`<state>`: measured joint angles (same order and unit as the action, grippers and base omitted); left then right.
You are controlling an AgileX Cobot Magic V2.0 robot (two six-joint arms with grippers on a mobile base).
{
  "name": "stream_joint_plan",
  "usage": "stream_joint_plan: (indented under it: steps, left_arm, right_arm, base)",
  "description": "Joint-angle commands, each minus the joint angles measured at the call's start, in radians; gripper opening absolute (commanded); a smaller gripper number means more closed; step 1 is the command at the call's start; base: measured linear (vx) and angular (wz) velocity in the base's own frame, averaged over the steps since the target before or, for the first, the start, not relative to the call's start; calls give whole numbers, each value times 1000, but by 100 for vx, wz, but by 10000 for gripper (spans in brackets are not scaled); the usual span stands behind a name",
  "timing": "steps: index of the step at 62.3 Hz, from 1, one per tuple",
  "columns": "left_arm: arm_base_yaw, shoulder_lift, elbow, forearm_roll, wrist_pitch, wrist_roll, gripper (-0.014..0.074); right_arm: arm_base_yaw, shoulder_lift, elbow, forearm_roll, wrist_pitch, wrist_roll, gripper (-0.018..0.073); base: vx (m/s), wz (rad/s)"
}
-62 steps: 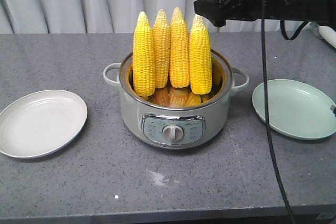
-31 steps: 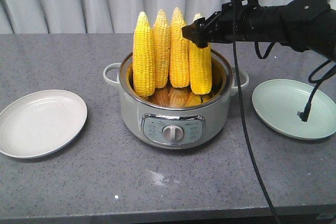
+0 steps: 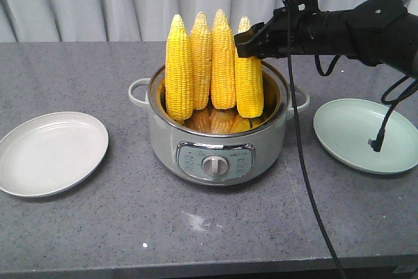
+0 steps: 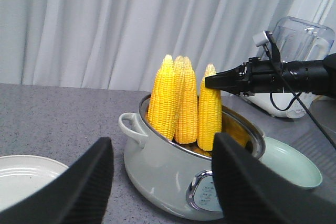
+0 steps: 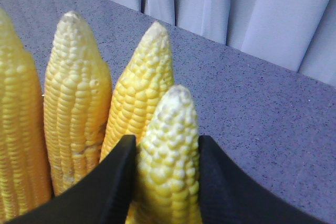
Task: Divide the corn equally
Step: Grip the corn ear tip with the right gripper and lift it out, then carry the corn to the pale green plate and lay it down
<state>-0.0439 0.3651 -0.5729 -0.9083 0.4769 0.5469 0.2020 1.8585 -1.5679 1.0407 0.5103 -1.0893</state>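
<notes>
Several corn cobs stand upright in the pale green electric pot (image 3: 215, 142) at the table's middle. My right gripper (image 3: 249, 46) reaches in from the right and is shut on the upper part of the rightmost corn cob (image 3: 249, 86). In the right wrist view its black fingers (image 5: 122, 179) press both sides of that cob (image 5: 170, 150), just below the pale tip, with the other cobs (image 5: 76, 114) behind to the left. My left gripper (image 4: 164, 145) is open and empty, raised to the front left of the pot (image 4: 173, 174); it is out of the front view.
A white plate (image 3: 52, 153) lies left of the pot and a pale green plate (image 3: 366, 136) lies right of it, both bare. A blender (image 4: 299, 40) stands at the far right by the curtain. Cables (image 3: 297, 142) hang from the right arm.
The right arm came down and left from above the pot's right rim to the rightmost cob, and its jaws now grip it near the tip. The cobs and plates have not moved.
</notes>
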Motion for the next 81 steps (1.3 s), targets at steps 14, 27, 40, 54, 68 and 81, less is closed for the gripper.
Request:
stream_joint_plan:
  steps: [14, 27, 40, 54, 68, 81]
  left_arm:
    - [1, 17, -32, -35, -46, -5, 412]
    - [1, 17, -32, -35, -46, -5, 412]
    - [1, 17, -32, -34, -46, -5, 412]
    - [1, 17, -32, -34, -46, -5, 412]
    - [1, 17, -32, -34, -46, -5, 411]
    - [1, 17, -32, -34, -46, -5, 411]
  right_arm:
    - [-4, -92, -36, 31, -5, -6, -8]
    - [-4, -252, -36, 37, -26, -4, -7]
    - [-11, -496, -36, 21, -26, 53, -4]
    - [-205, -710, -35, -137, 67, 320, -4]
    - [-469, -721, -35, -398, 326, 573, -4]
    - [-541, -574, -35, -406, 453, 598, -4]
  base:
    - [0, 0]
    - [0, 0]
    - [0, 0]
    - [0, 0]
    - [0, 0]
    - [0, 0]
